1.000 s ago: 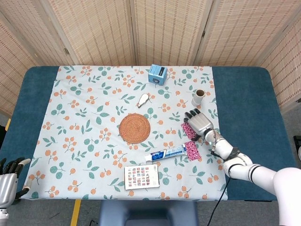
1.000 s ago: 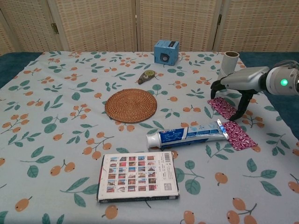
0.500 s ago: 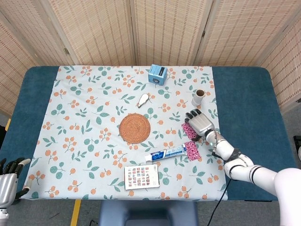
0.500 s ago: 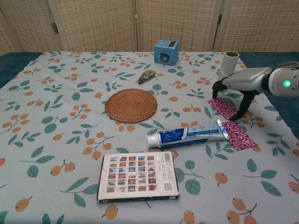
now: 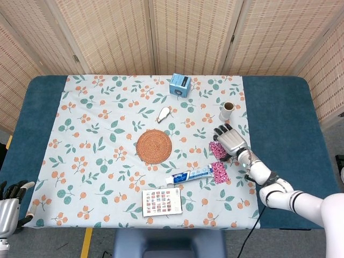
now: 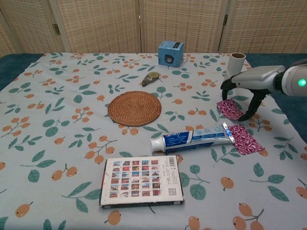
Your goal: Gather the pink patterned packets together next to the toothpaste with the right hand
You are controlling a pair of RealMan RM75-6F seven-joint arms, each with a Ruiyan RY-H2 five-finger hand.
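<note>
1. Two pink patterned packets matter here: the near packet (image 6: 244,139) lies touching the crimped end of the toothpaste tube (image 6: 191,139), while the far packet (image 6: 230,109) sits just beyond that crimped end, apart from the tube.
2. Over the last second the far packet looks shorter and bunched, with one edge lifted off the cloth, where a second ago it lay flat and longer.
3. The right hand (image 6: 242,90) has drawn up and back a little; its fingers (image 5: 221,132) are spread and curved down over the far packet, one tip at the packet's outer edge. Whether it actually pinches the packet I cannot tell.
4. My reading: the packet is being scraped or lifted, yet it has not closed the gap to the tube, so gathering remains unfinished.
5. The left hand (image 5: 9,207) rests far off from the tube at the table's near corner, fingers loosely apart, holding nothing.
</note>
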